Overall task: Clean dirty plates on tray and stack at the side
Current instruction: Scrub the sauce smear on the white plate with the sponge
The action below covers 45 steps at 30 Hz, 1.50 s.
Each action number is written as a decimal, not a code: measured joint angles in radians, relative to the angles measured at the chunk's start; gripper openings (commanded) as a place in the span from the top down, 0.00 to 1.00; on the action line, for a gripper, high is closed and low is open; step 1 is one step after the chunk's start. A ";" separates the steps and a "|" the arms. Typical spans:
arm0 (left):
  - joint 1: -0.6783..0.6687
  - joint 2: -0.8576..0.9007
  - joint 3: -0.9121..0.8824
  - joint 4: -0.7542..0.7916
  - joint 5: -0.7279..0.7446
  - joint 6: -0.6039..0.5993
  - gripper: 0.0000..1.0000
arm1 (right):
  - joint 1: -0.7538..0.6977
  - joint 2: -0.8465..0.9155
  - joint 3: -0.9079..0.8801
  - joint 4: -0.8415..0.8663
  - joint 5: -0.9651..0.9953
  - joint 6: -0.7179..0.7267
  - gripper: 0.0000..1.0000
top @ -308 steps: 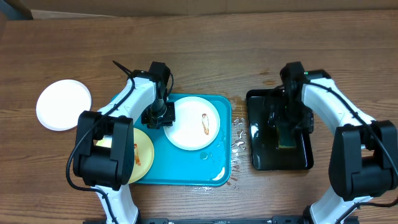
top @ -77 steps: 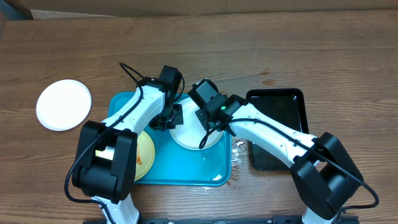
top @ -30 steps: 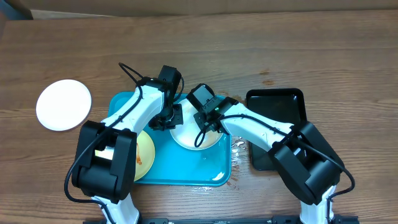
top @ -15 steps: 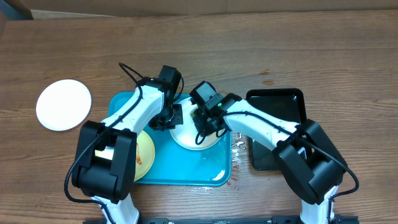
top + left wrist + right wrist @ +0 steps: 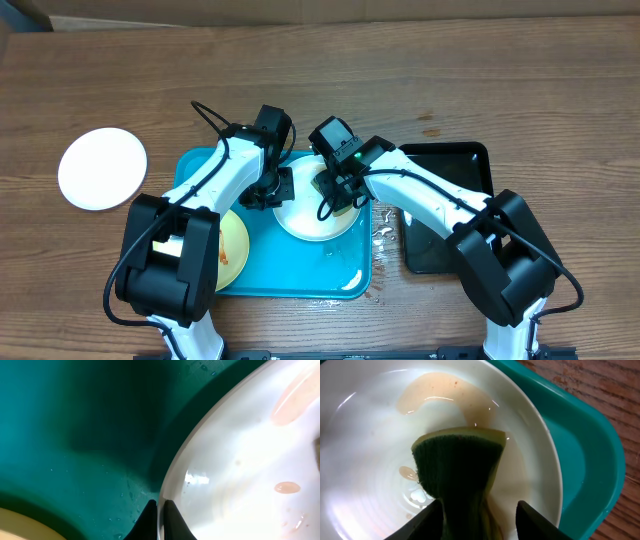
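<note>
A white plate (image 5: 312,218) lies at the right of the turquoise tray (image 5: 345,287). My left gripper (image 5: 270,190) is shut on its left rim; in the left wrist view the black fingertips (image 5: 150,519) pinch the rim of the plate (image 5: 240,470). My right gripper (image 5: 336,190) is shut on a green and yellow sponge (image 5: 457,472) and presses it on the plate (image 5: 365,435), where a wet brown smear (image 5: 445,390) spreads. A pale yellow plate (image 5: 230,250) with a brown smear lies at the tray's left. Another white plate (image 5: 102,168) lies on the table at far left.
A black tray (image 5: 445,240) stands right of the turquoise tray, partly under my right arm. Water drops (image 5: 381,215) lie on the wooden table between the two trays. The tray floor (image 5: 75,435) is wet, with the yellow plate's edge (image 5: 20,525) close by.
My right gripper has moved the sponge from the black tray onto the white plate. The brown streak is now a thin wet smear. My left gripper has stayed on the rim.
</note>
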 measured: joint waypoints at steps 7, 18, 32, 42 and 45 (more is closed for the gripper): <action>0.000 0.000 0.000 0.000 0.000 0.000 0.95 | 0.001 0.011 0.000 0.003 -0.003 0.003 0.96; 0.000 0.000 0.000 0.000 0.000 0.000 0.95 | -0.006 -0.073 0.017 -0.021 0.013 -0.011 0.96; 0.000 0.000 0.000 0.000 0.000 0.000 0.95 | -0.008 -0.031 -0.010 0.105 0.043 -0.053 0.96; 0.000 0.000 0.000 0.000 0.000 0.000 0.96 | -0.008 0.036 -0.015 0.101 0.039 -0.074 0.96; 0.000 0.000 0.000 0.000 0.010 0.004 0.96 | -0.008 0.037 -0.007 0.038 0.034 -0.074 0.96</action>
